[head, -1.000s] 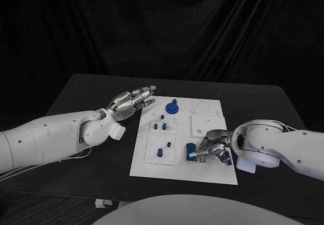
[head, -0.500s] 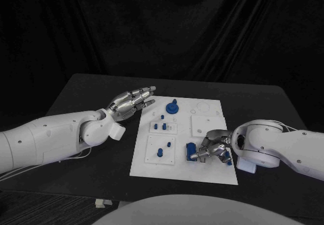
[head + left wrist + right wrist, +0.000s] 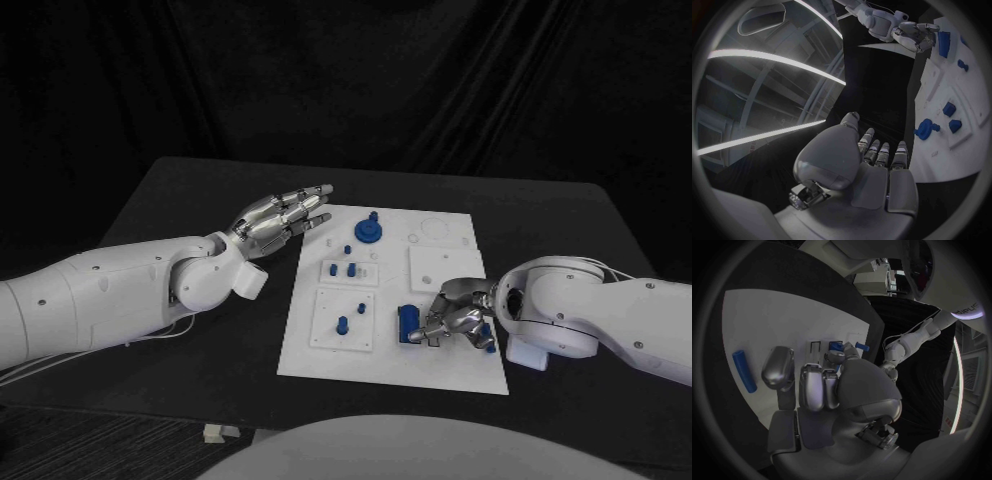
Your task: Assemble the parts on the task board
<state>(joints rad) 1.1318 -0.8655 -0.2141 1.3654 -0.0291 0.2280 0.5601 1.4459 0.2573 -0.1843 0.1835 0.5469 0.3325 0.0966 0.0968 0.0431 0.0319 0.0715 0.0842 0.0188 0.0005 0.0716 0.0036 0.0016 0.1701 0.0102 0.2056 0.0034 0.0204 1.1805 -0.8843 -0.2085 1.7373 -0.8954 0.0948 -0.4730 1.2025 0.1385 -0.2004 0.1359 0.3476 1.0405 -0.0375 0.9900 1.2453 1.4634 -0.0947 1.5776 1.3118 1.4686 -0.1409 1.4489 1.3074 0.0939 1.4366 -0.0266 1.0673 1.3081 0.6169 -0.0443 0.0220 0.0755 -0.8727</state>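
Only slight right-hand movement since the earlier frames. Right hand (image 3: pixel 457 320) stays curled over blue parts (image 3: pixel 410 323) near the task board's (image 3: pixel 389 368) near-right corner; a grip can't be confirmed. Left hand (image 3: pixel 280 216) hovers off the board's far-left corner, fingers apart, empty.

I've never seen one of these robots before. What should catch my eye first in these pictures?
First the white task board in the middle of the black table, dotted with small blue parts such as the round blue part near its far end. Next the right hand, bent down over the board's near right side with its fingers curled around blue pieces there. The left hand hovers open, fingers stretched out, beside the board's far left corner.
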